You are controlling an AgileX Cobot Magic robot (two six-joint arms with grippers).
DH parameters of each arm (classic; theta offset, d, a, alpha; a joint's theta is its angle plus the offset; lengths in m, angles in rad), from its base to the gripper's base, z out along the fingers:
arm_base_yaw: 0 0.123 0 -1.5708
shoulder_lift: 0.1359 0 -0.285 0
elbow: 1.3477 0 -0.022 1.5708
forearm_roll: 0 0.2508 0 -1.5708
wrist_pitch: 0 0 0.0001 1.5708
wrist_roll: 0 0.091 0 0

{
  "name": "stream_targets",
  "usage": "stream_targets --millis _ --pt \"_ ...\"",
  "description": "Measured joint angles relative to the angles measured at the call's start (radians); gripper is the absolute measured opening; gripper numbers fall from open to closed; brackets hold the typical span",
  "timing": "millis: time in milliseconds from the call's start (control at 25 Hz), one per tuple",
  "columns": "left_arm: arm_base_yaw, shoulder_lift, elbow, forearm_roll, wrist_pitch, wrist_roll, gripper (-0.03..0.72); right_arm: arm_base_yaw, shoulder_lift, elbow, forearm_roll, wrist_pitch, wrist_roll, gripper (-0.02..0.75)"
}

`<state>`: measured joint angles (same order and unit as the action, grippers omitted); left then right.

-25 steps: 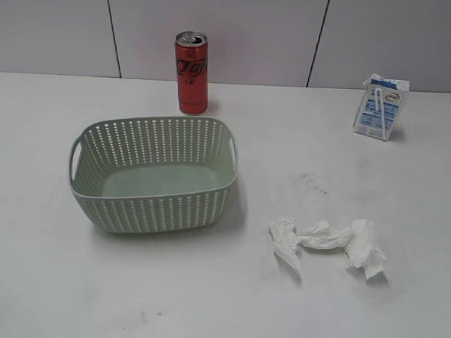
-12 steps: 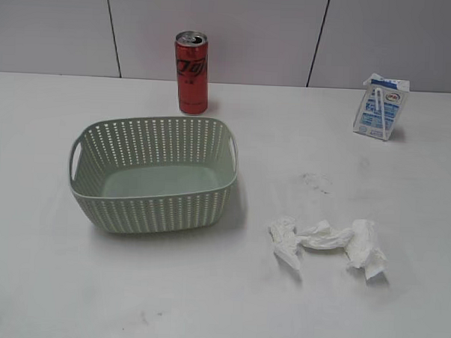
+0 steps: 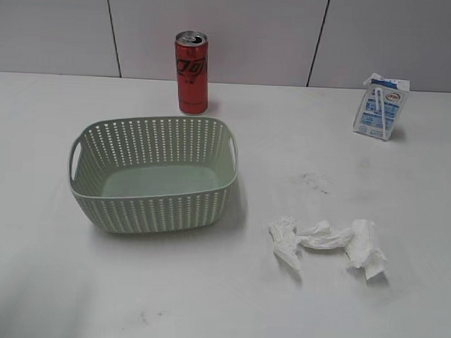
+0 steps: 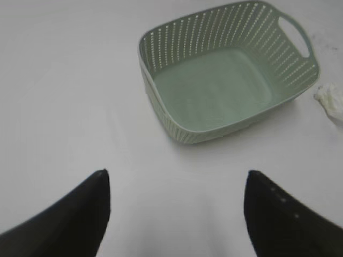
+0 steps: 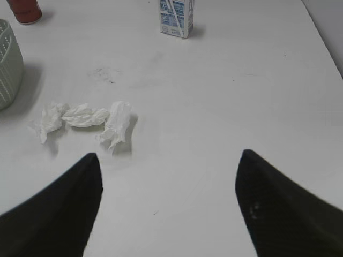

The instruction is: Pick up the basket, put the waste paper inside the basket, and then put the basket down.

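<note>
change: dark sliver newly at tabletop's left edge, likely left arm nearing | basket (image 3: 153, 173) left-centre, empty, untouched | paper (image 3: 325, 244) toward front-right | left pincer (image 4: 177, 211) and right pincer (image 5: 167, 201) spread, holding nothing | task unstarted

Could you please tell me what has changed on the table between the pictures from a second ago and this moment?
Almost nothing: only a thin dark sliver has appeared at the far left edge of the exterior view; what it is cannot be told. The basket, the waste paper, the red can and the milk carton lie exactly as before. Nothing has been gripped or released; the left gripper and right gripper are open and empty.
</note>
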<state>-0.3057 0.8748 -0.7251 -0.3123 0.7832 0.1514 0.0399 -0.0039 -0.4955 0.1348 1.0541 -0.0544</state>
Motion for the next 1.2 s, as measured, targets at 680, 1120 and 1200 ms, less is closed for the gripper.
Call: stream_targets --millis 680,1120,1200 --pt "-0.047 1.023 -0.598 0.16 0.21 -0.302 0.572 0.0 0.0 0.0 0.0 0.0 0.0 0.589" --pt "-0.049 1.15 -0.647 0.15 0.217 -0.33 0.107 0.0 0.0 0.0 0.0 0.0 0.0 0.589" --pt "-0.049 1.146 -0.648 0.142 0.217 -0.335 0.038 0.0 0.0 0.0 0.0 0.0 0.0 0.589"
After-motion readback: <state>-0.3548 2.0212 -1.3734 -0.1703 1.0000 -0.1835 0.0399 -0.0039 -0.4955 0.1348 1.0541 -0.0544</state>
